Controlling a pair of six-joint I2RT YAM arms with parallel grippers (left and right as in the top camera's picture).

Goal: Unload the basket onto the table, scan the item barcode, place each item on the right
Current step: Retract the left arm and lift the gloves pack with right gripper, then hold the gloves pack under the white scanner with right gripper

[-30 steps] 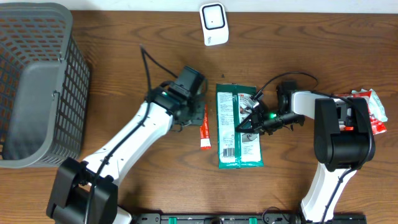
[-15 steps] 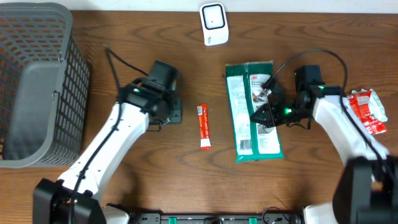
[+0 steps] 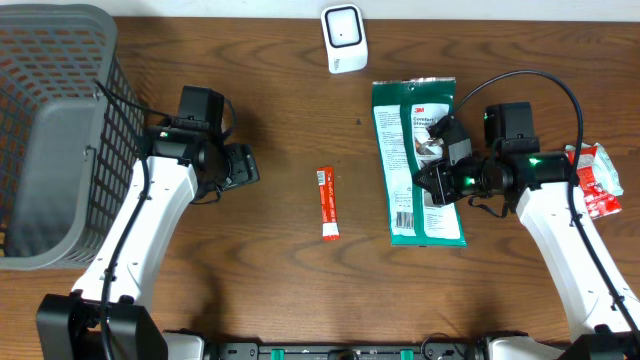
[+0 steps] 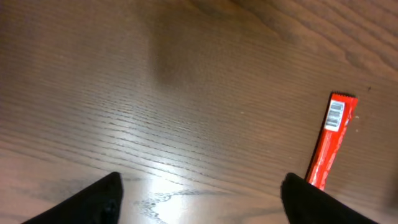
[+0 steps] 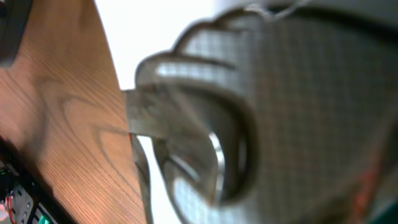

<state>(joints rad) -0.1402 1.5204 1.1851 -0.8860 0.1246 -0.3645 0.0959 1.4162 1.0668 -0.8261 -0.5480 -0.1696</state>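
Wood-grain surface across the whole overhead view. Grey mesh basket at the far left edge.

Left gripper right of the basket and well apart from every item. Fingers spread wide in the wrist view, with only bare wood between them.

Right gripper over the right half of the green packet. Fingers pressed together and clamped on that packet. Right wrist view filled by a blurred close-up, no detail readable.

Green packet lengthwise right of centre, printed face up, top end near the white scanner, white barcode panel toward the lower end.

Red-and-white wrapper at the far right edge, partly hidden behind the right arm.

White scanner upright at the top edge, centre, just left of the packet's top corner.

Red stick sachet flat on the wood between the two grippers, touching neither. Small barcode at its upper end.
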